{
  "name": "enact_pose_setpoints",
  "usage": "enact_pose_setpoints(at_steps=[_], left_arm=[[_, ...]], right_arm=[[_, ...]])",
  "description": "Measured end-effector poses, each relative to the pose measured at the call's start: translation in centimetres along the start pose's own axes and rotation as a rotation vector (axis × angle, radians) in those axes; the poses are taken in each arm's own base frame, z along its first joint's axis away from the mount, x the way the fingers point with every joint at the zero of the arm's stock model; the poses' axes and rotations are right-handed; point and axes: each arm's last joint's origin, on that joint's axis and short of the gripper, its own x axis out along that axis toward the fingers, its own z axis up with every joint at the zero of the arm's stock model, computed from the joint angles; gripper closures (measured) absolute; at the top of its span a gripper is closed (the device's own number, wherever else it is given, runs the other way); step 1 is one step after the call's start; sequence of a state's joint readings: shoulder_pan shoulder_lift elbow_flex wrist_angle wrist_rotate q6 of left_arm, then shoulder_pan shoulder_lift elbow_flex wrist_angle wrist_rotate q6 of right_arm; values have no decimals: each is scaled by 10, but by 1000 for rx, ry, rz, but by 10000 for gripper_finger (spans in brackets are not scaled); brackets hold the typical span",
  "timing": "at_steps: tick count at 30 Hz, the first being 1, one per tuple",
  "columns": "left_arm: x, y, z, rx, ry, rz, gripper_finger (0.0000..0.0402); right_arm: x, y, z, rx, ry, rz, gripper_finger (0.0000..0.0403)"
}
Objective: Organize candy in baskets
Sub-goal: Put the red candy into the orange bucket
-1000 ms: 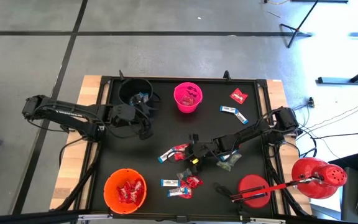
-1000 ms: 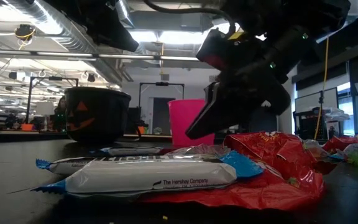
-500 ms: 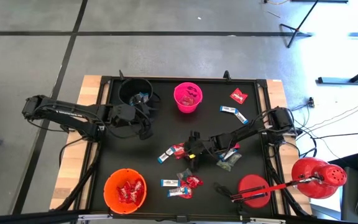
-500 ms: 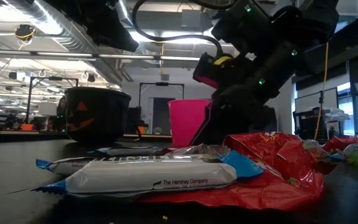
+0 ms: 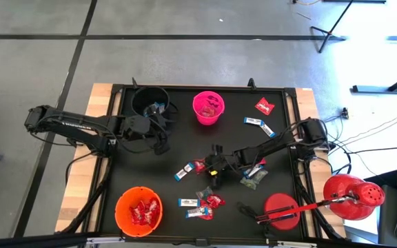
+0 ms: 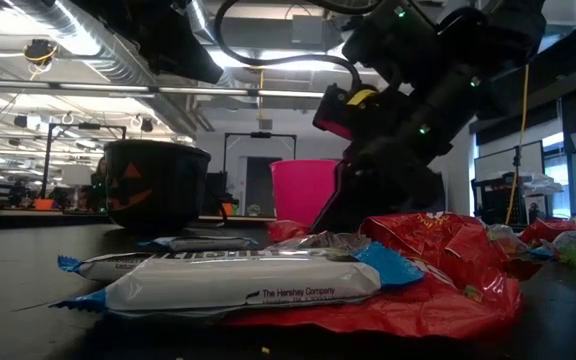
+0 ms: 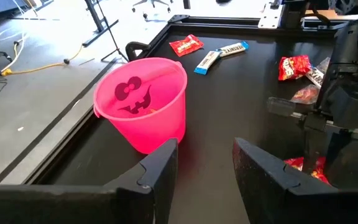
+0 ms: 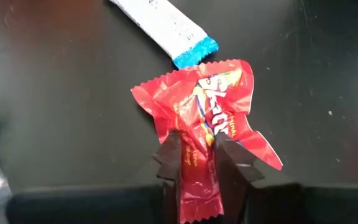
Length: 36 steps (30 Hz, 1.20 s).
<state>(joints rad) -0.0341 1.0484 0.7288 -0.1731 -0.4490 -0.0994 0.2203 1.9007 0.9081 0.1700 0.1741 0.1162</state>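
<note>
item: right gripper, low over the middle of the black table. fingers drawn in narrow on a shiny red crinkled candy packet, pinching one end while the rest lies flat on the table, just beside a blue-and-white wrapped bar.

change: a second ago these jaws hung above the sweets; half a second ago they were down among them; now they are closed on the packet. judged: grasp made, lift and carry to a bucket come next.

item: left gripper, fingers partly apart, holding nothing, unmoved near the round pink plastic bucket.

item: round orange plastic bucket, already holding red packets, probably where this one belongs.

item: round black plastic bucket, at the far left corner.
</note>
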Motion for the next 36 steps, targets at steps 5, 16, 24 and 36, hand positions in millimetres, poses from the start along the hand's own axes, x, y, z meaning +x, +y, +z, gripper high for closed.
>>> enact_pose_setpoints(at_steps=[5, 16, 24, 36], left_arm=[[0, -1, 0, -4, 3, -30, 256], [8, -17, -7, 38, 49, -87, 256], [31, -42, -18, 56, 86, -200, 256], [46, -49, -14, -299, 20, -147, 256]], right_arm=[[-10, -2, 4, -41, 0, -52, 337], [-40, -8, 27, -89, -115, -157, 353], [-54, -12, 42, -109, -216, -284, 343], [-60, -17, 54, -114, -320, -469, 346]])
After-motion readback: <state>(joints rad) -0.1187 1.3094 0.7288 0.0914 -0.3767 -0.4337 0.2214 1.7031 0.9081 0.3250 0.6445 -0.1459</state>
